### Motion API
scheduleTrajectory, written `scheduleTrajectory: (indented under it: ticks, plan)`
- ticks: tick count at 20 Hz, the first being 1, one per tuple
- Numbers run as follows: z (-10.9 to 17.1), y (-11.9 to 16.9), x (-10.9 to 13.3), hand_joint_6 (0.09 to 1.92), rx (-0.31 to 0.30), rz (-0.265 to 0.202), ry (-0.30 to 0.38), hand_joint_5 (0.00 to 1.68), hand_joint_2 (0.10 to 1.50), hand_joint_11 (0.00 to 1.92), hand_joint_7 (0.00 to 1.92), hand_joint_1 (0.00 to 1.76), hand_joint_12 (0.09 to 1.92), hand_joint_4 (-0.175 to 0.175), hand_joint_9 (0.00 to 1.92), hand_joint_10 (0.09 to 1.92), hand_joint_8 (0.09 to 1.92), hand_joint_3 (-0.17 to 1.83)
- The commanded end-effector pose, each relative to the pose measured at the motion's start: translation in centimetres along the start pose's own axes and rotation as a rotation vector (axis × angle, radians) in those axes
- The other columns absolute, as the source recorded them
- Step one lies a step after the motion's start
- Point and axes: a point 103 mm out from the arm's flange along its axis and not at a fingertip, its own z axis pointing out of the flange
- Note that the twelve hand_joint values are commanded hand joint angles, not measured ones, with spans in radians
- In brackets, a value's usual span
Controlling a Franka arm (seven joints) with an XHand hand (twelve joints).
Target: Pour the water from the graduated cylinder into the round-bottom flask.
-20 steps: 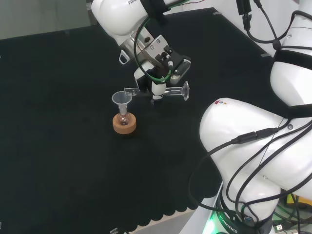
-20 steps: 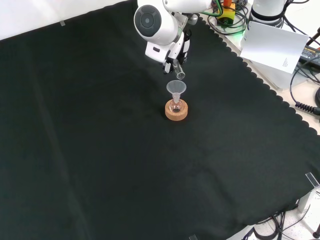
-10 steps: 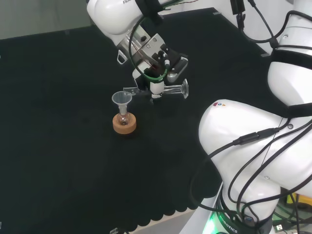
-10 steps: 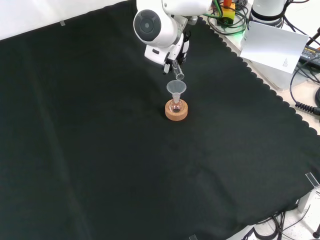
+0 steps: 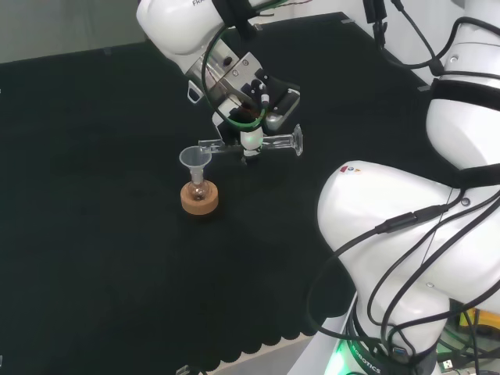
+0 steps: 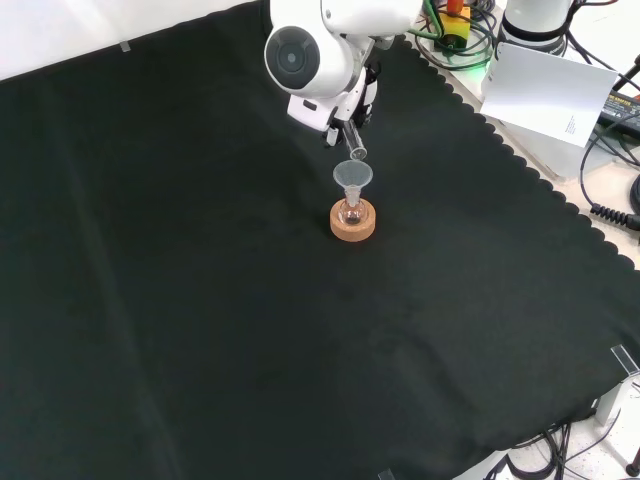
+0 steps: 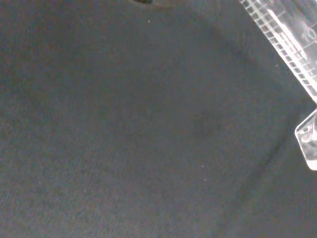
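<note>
Hand (image 5: 251,100) wrapped round the cylinder (image 5: 258,145), which lies near level with its mouth just above the funnel (image 5: 195,158) in the flask (image 5: 199,187) on its cork stand (image 5: 199,200); best to tip slowly, mouth centred over funnel.

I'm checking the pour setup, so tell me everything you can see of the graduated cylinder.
The graduated cylinder is a slim clear tube with printed scale marks and a flared clear foot. It lies almost level in the air, held by the hand, whose fingers curl around its middle. Its foot points right in the head view; its mouth sits just above the funnel on the round-bottom flask. Any water inside cannot be made out.
</note>
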Motion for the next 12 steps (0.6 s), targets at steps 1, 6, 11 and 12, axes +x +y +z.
scheduleTrajectory:
  ticks: [1,6,11,12]
  plan:
    - [0.17,0.18,-0.15,1.11,0.043,0.023,-0.008,0.91,1.16,1.44,1.46,1.13,0.62,-0.147,1.65,0.09,0.22,0.00]
    - [0.03,0.16,-0.04,1.12,0.050,0.031,-0.015,0.91,1.16,1.44,1.46,1.13,0.62,-0.147,1.65,0.09,0.22,0.00]
    - [-0.07,0.16,-0.04,1.12,0.054,0.032,-0.018,0.91,1.16,1.44,1.46,1.13,0.62,-0.147,1.65,0.09,0.22,0.00]
    - [-0.08,0.17,-0.04,1.12,0.057,0.033,-0.021,0.91,1.16,1.44,1.46,1.13,0.62,-0.147,1.65,0.09,0.22,0.00]
